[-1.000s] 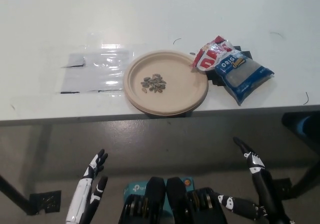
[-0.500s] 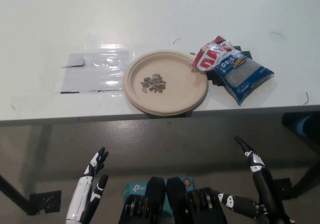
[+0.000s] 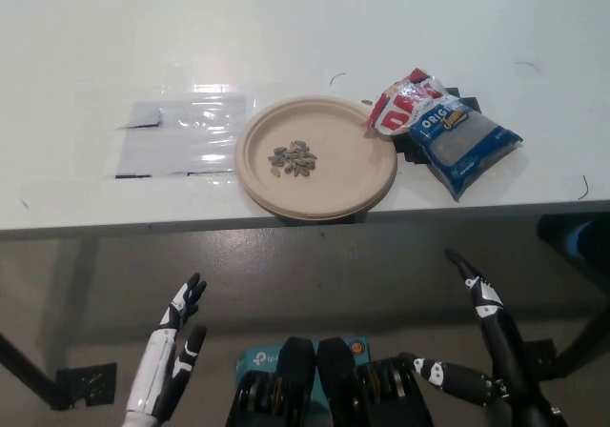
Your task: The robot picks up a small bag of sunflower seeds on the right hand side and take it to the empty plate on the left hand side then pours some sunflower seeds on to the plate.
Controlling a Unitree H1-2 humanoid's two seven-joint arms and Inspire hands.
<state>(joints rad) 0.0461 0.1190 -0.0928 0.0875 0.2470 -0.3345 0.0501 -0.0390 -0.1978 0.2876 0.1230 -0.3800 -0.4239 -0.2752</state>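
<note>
Fingers spread and empty on both the left hand (image 3: 170, 351) and right hand (image 3: 484, 324), in front of the table (image 3: 86, 198).

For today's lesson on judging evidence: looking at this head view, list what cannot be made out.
- Seed bag: full label unreadable, crumpled and small.
- Seeds on plate: count, too small.
- Dark thing under the bag: mostly covered.
- Right hand, left hand: arms cut by bottom edge.

A small pile of sunflower seeds (image 3: 291, 159) lies on the round beige paper plate (image 3: 357, 174) at frame centre (table's front edge); the blue-and-red crinkly seed bag (image 3: 443, 132) touches its right rim.
</note>
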